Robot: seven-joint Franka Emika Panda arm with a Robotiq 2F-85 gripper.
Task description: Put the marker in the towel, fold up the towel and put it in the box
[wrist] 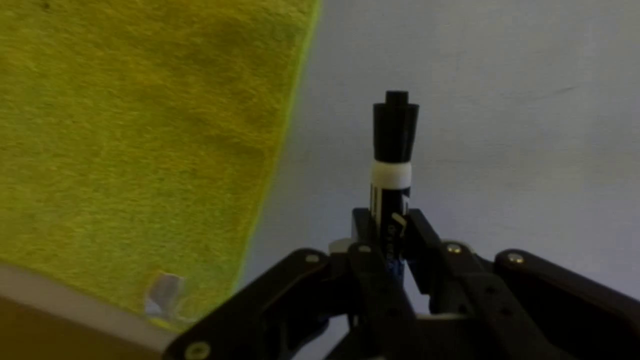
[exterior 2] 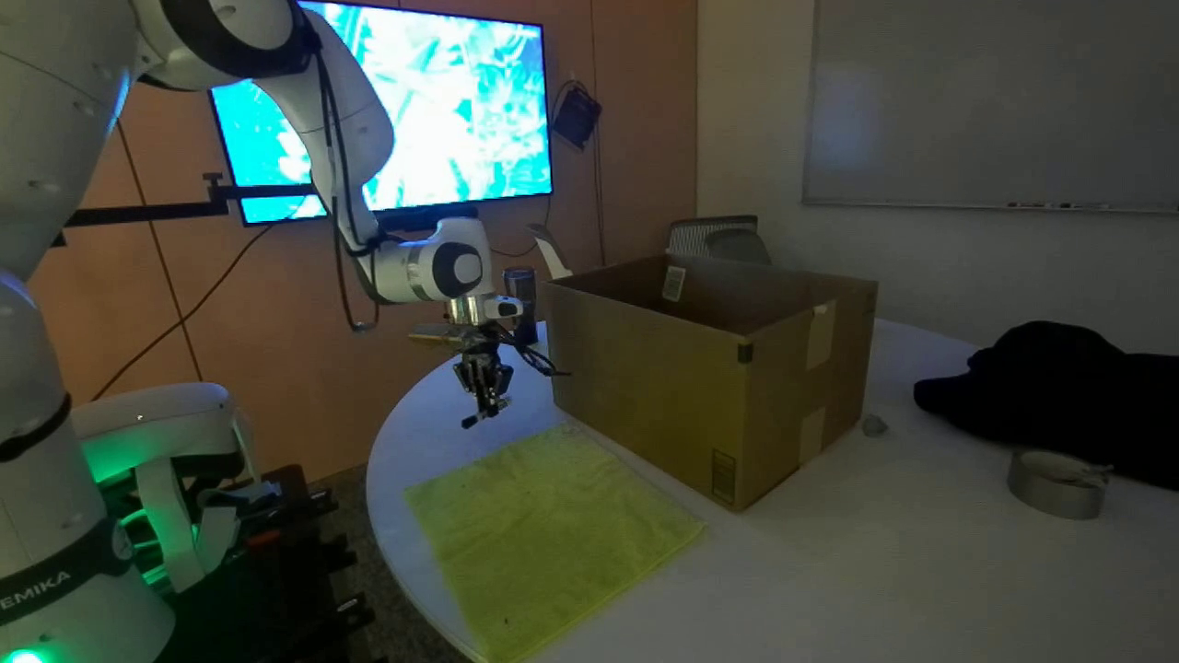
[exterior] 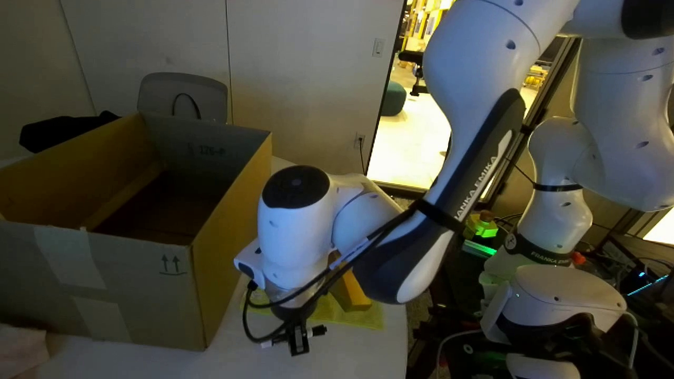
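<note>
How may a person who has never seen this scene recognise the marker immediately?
Find the large cardboard box on the table, then, beside the box, the gripper. The marker is the slim stick clamped in it, set apart from the dark fingers and yellow-green towel by its white band and lettering.

1. In the wrist view, the marker point(wrist: 391, 210) carries pale letters along its dark barrel: "dry", then letters too unclear to read.
2. In an exterior view, the forearm point(exterior: 468, 163) reads "ANKA EMIKA" in white, slanting upward; its start is hidden.
3. In an exterior view, the black collar point(exterior: 539, 252) low on the robot reads "FRANKA EMI", curving out of sight.
4. In an exterior view, a black collar point(exterior 2: 69, 569) shows "EMIKA".
5. The box point(exterior: 142, 295) bears two up arrows above a line; faint inner print is unclear.
6. A white label point(exterior 2: 673, 284) inside the box and a dark printed panel point(exterior 2: 725, 474) outside are too small to read.
</note>
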